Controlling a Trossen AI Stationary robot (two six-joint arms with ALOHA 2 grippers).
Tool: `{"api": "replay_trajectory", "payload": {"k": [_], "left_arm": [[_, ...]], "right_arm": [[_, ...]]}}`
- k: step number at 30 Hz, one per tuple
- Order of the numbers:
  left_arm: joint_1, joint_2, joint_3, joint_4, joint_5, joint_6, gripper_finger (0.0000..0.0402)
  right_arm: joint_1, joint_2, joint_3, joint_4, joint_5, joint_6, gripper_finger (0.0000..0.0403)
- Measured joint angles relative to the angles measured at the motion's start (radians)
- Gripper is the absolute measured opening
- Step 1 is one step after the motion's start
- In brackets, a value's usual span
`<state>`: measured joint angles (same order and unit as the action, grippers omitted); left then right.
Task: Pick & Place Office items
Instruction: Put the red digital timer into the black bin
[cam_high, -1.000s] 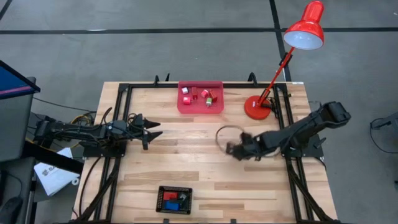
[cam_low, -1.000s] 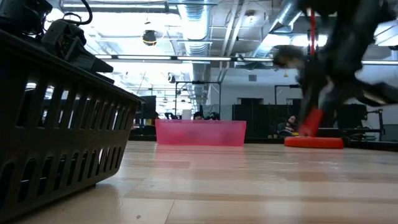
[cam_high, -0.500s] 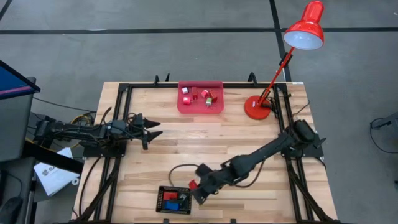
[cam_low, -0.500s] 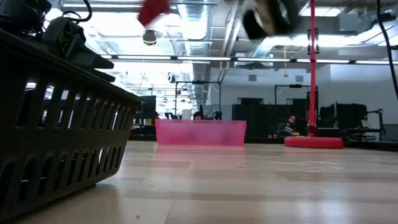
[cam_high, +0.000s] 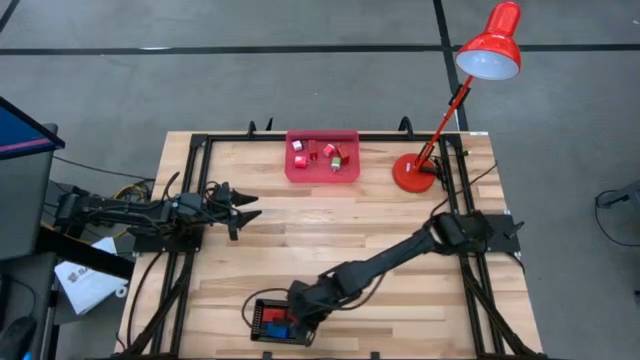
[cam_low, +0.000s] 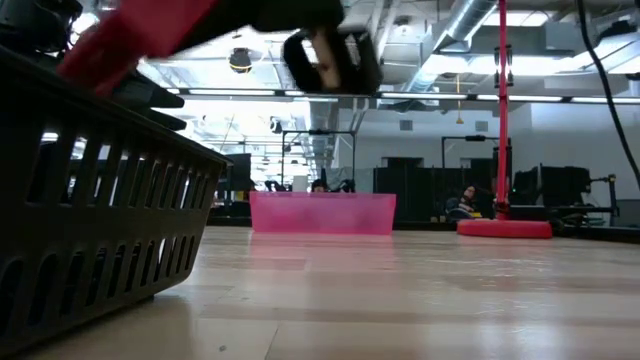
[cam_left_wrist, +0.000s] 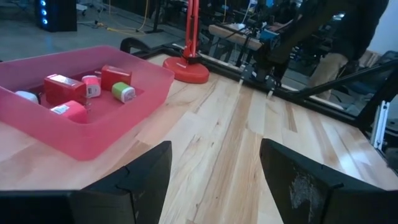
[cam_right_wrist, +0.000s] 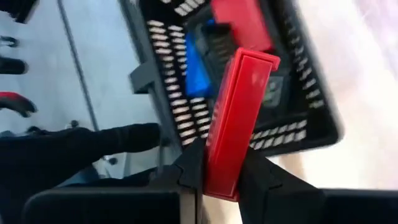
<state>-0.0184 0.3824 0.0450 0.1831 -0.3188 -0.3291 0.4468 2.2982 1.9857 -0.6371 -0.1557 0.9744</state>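
Note:
My right gripper (cam_high: 299, 308) hangs over the black slotted basket (cam_high: 279, 322) at the table's near edge, shut on a flat red block (cam_right_wrist: 239, 118), which in the low view shows above the basket's rim (cam_low: 130, 40). Inside the basket lie a blue block (cam_right_wrist: 198, 68) and another red block (cam_right_wrist: 239, 22). At the far edge stands a pink tray (cam_high: 322, 170) with several small red and red-and-white pieces (cam_left_wrist: 68, 93). My left gripper (cam_high: 247, 209) waits open at the table's left, level above the wood, with nothing between its fingers. My right gripper pinches the red block between its two fingers at the block's near end (cam_right_wrist: 219, 177), one finger on each broad face. The fingers slant down from the table's right side. The block sticks out past the fingertips, lifted clear above the basket's inside.
A red desk lamp stands on its round base (cam_high: 413, 173) at the far right, its shade (cam_high: 490, 52) beyond the table's far edge. Black frame rails (cam_high: 190, 250) run along the table's left and right sides. Bare wood lies between tray and basket.
My right gripper has swung from the table's middle right toward the near edge and left, ending above the black basket. Its wrist has rolled on the way, and the red block has come along between its fingers.

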Motion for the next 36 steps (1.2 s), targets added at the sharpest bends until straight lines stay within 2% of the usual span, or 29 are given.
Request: {"api": "replay_trajectory", "payload": {"k": [4,10,24,28,36], "left_arm": [[0.0,-0.001,0.0,0.002,0.0,0.0,0.0241],[0.0,-0.001,0.0,0.006,-0.001,0.0,0.0241],[0.0,-0.001,0.0,0.006,-0.004,0.0,0.0241],[0.0,-0.001,0.0,0.005,-0.004,0.0,0.0241],[0.0,-0.001,0.0,0.005,-0.003,0.0,0.0241]], "right_arm": [[-0.016,0.038,0.036,-0.016,0.008,-0.067,0.0052],[-0.025,0.079,0.058,-0.013,0.017,-0.084,0.0052],[-0.028,0.079,0.059,0.005,0.023,-0.103,0.0057],[-0.015,0.077,0.059,0.067,0.023,-0.11,0.0095],[-0.008,0.076,0.059,0.023,0.079,-0.077,0.0199]]}}
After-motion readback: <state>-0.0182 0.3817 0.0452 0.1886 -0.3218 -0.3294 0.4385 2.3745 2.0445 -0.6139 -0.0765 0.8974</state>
